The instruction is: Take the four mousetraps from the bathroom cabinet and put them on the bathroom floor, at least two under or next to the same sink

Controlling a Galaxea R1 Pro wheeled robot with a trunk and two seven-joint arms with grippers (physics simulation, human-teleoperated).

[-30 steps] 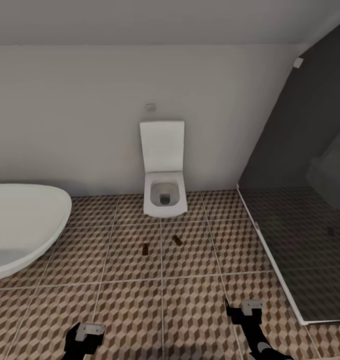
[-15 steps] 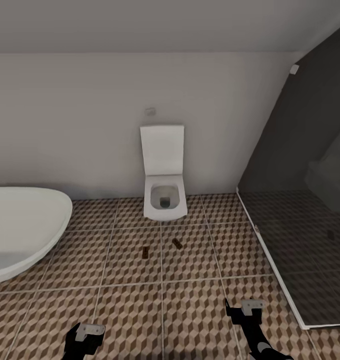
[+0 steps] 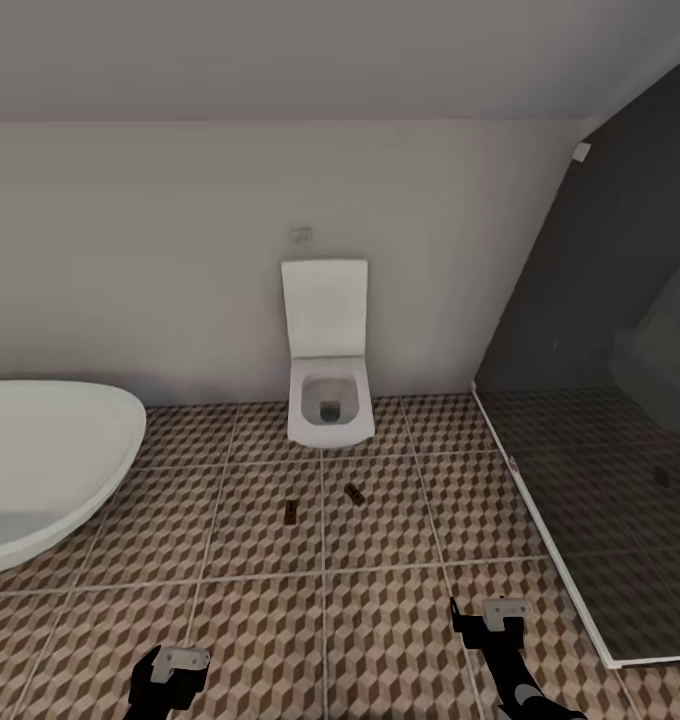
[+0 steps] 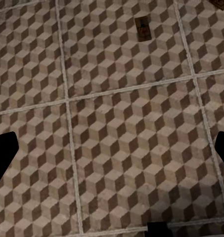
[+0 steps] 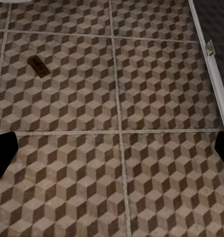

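I found two mousetraps [image 3: 291,513] [image 3: 354,493] on the bathroom floor [image 3: 380,620] before the toilet [image 3: 327,400]. Both pincers, left [image 3: 168,668] and right [image 3: 492,618], stood apart, empty. I judged fetching the remaining traps came next.

The bathroom floor [image 3: 260,610], cube-patterned tile with pale grout lines, carries 2 mousetraps lying flat just in front of the white toilet [image 3: 327,405], one [image 3: 291,513] toward the bathtub [image 3: 40,460] side, the other [image 3: 354,493] toward the glass shower enclosure [image 3: 620,480].
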